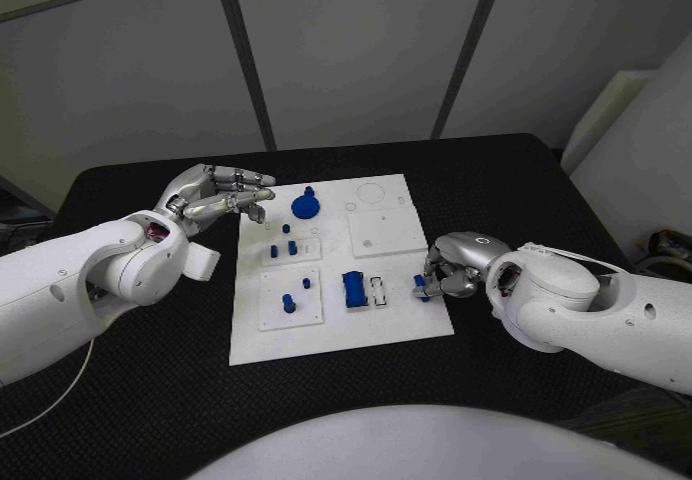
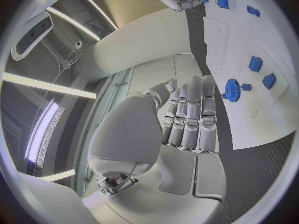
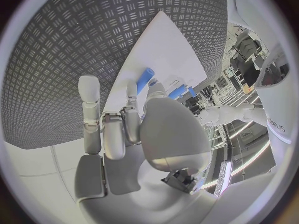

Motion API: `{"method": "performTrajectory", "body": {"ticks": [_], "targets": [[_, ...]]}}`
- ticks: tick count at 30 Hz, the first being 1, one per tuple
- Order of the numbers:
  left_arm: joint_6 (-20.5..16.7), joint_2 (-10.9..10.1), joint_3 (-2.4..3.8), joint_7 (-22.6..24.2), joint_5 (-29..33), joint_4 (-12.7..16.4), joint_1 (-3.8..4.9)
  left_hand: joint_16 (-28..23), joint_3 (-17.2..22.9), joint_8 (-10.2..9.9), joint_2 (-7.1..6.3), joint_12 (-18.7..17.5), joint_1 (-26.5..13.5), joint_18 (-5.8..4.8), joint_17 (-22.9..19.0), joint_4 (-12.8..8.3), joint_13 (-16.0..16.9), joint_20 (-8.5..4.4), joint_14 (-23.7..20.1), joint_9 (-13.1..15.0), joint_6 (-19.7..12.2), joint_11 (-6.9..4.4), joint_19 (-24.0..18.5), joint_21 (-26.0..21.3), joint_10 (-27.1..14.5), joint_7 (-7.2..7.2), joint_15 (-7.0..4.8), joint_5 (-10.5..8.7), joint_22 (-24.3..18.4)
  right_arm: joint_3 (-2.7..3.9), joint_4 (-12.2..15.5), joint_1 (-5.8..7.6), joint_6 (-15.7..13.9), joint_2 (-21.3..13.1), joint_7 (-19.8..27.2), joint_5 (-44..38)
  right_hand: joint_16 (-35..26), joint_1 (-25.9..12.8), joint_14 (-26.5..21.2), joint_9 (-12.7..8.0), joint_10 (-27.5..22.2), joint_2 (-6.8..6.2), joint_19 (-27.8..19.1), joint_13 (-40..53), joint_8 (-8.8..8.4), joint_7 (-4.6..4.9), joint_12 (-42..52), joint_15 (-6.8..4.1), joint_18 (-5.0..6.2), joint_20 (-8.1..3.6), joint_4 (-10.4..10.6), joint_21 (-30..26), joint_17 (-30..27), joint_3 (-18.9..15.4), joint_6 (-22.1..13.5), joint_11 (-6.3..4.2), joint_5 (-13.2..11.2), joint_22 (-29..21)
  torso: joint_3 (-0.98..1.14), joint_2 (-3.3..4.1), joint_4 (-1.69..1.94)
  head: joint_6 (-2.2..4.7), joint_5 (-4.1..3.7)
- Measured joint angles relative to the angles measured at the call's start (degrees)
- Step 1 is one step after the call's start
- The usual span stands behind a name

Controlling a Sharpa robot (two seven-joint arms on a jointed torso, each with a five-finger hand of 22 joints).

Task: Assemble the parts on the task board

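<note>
The white task board (image 1: 397,320) lies in the middle of the black table. On it are a blue gear (image 1: 304,206) (image 2: 232,89), a blue rectangular block (image 1: 353,288) and several small blue pieces (image 1: 293,246). My right hand (image 1: 450,268) rests at the board's right edge and pinches a small blue peg (image 1: 423,289) (image 3: 145,79) between thumb and finger. My left hand (image 1: 216,195) hovers at the board's far left corner, just left of the gear, fingers (image 2: 190,114) apart and holding nothing.
Three raised white plates (image 1: 384,233) (image 1: 290,296) sit on the board, with a narrow white slot piece (image 1: 378,292) beside the blue block. Bare black table (image 1: 476,190) surrounds the board on all sides.
</note>
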Motion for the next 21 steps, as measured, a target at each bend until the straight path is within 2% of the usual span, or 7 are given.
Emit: {"method": "performTrajectory", "body": {"ticks": [7, 10, 11, 13, 14, 19, 21], "targets": [[0.01, -0.14, 0.0, 0.0, 0.0, 0.04, -0.01, 0.0, 0.0, 0.0, 0.0, 0.22, 0.0, 0.0, -0.06, 0.0, 0.0, 0.0, -0.2, 0.0, 0.0, 0.0, 0.0, 0.0, 0.0, 0.0, 0.2, 0.0, 0.06, 0.04, -0.33, -0.05, 0.0, 0.98, -0.37, -1.7, 0.0, 3.58, -0.22, -0.02, -0.31, 0.53, 0.0, 1.98, -0.68, 0.05, -1.05, -0.2, 0.0, 0.0, -1.77, -0.24, 0.0, 1.11, 0.09, -0.11, -0.21, -0.21, -0.01, 0.0, 0.0, -0.15, 0.33], [0.01, -0.16, 0.0, -0.02, 0.0, 0.07, -0.01, 0.0, 0.0, 0.0, 0.0, 0.22, 0.0, 0.0, -0.06, 0.0, 0.0, 0.0, -0.2, 0.0, 0.0, 0.0, 0.0, 0.0, 0.0, 0.0, 0.2, 0.0, 0.06, 0.06, -0.35, -0.05, 0.05, 1.3, -0.51, -2.3, -0.1, 5.5, -0.2, -0.21, -0.33, 0.86, -0.2, 4.55, -0.93, 0.08, -1.33, -0.21, 0.0, -0.2, -2.75, -0.44, 0.05, 1.96, 0.07, -0.11, -3.36, -0.41, -0.01, 0.0, 0.0, -0.18, 0.44], [0.02, -0.18, 0.0, -0.02, 0.0, 0.1, -0.01, 0.0, 0.0, 0.0, 0.0, 0.22, 0.0, 0.0, -0.06, 0.0, 0.0, 0.0, -0.2, 0.0, 0.0, 0.0, 0.0, 0.0, 0.0, 0.0, 0.2, 0.0, 0.06, 0.07, -0.35, -0.05, 0.14, 1.42, -0.57, -2.59, -0.3, 6.13, -0.09, -0.5, -0.65, 0.48, -0.2, 6.49, -1.19, 0.08, -1.78, -0.33, -0.01, -0.2, -3.44, -0.66, 0.05, 2.65, 0.06, -0.2, -5.44, -0.56, -0.01, 0.0, 0.0, -0.18, 0.48], [0.02, -0.22, 0.0, -0.03, 0.0, 0.11, -0.01, 0.0, 0.0, 0.0, 0.0, 0.22, 0.0, 0.0, -0.06, 0.0, 0.0, 0.0, -0.2, 0.01, 0.0, 0.0, 0.0, 0.0, 0.0, 0.0, 0.2, 0.0, 0.06, 0.11, -0.35, -0.05, 0.3, 1.55, -0.65, -3.06, -0.31, 7.4, -0.08, -0.54, -0.84, 0.21, -0.2, 7.88, -1.53, 0.09, -2.04, -0.34, 0.0, -0.2, -4.38, -0.68, 0.04, 3.58, 0.06, -0.2, -7.01, -0.76, -0.01, -0.01, 0.0, -0.21, 0.55], [0.02, -0.23, 0.0, -0.04, 0.0, 0.11, -0.01, 0.0, 0.0, 0.0, 0.0, 0.22, 0.0, 0.0, -0.06, 0.0, 0.0, 0.0, -0.2, 0.01, 0.0, 0.0, 0.0, 0.0, 0.0, 0.0, 0.2, 0.0, 0.06, 0.15, -0.35, -0.05, 0.39, 1.62, -0.68, -3.27, -0.31, 8.3, -0.08, -0.55, -0.97, 0.43, -0.2, 9.0, -1.53, 0.09, -2.28, -0.34, -0.01, -0.2, -4.78, -0.89, 0.04, 3.98, 0.06, -0.07, -7.21, -0.85, -0.01, -0.01, 0.0, -0.22, 0.59], [0.03, -0.28, 0.0, -0.05, 0.0, 0.15, -0.02, 0.0, 0.0, 0.0, 0.0, 0.22, 0.0, 0.0, -0.06, 0.0, 0.0, 0.0, -0.2, 0.01, 0.0, 0.0, 0.0, 0.0, 0.0, 0.0, 0.19, 0.0, 0.05, 0.17, -0.19, -0.01, 0.99, 1.98, -0.74, -4.23, -0.31, 9.33, -0.08, -1.12, -1.55, -0.5, -0.2, 9.41, -2.2, 0.11, -3.17, -0.33, 0.0, -0.2, -5.94, -1.03, 0.04, 6.79, 0.07, 0.1, -7.54, -0.98, -0.01, -0.01, -0.11, -0.31, 0.71], [0.03, -0.28, 0.0, -0.06, 0.0, 0.16, -0.02, 0.0, 0.0, 0.0, 0.0, 0.22, 0.0, 0.0, -0.06, 0.0, 0.01, 0.0, -0.2, 0.01, 0.0, 0.0, 0.0, 0.0, 0.0, 0.0, 0.2, 0.0, 0.05, 0.17, -0.06, -0.01, 1.16, 2.03, -0.74, -4.46, -0.31, 9.63, -0.08, -1.32, -1.55, -0.8, -0.2, 9.41, -2.64, 0.37, -3.51, -0.33, 0.0, -0.2, -6.07, -1.03, 0.04, 7.89, 0.32, 0.1, -6.21, -0.98, -0.01, -0.01, -0.14, -0.34, 0.72]]}}
